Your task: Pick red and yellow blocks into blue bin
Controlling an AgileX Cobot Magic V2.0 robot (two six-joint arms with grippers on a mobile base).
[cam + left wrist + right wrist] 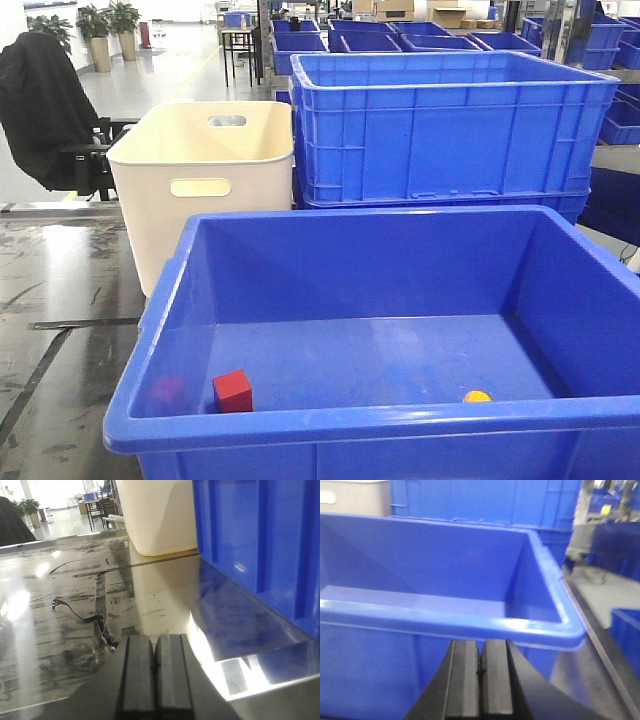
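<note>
On the left, the left hand point(155, 672) hovered low over the glossy table point(75, 630), its pads pressed together on nothing, a loose black cable point(85, 617) lying ahead of it and the cream tub point(200, 170) beyond. In the front view the red cube point(232, 390) already sat on the floor of the blue bin point(400, 425), near its front-left corner, and further right only a sliver of the yellow brick point(477, 397) showed above the near rim, also inside. On the right, the right hand point(480, 675) hung just outside the bin's front wall, pads together and empty. Both blocks appeared delivered, so the task looked finished; the next move probably called only for drawing the arms back clear of the rim.
</note>
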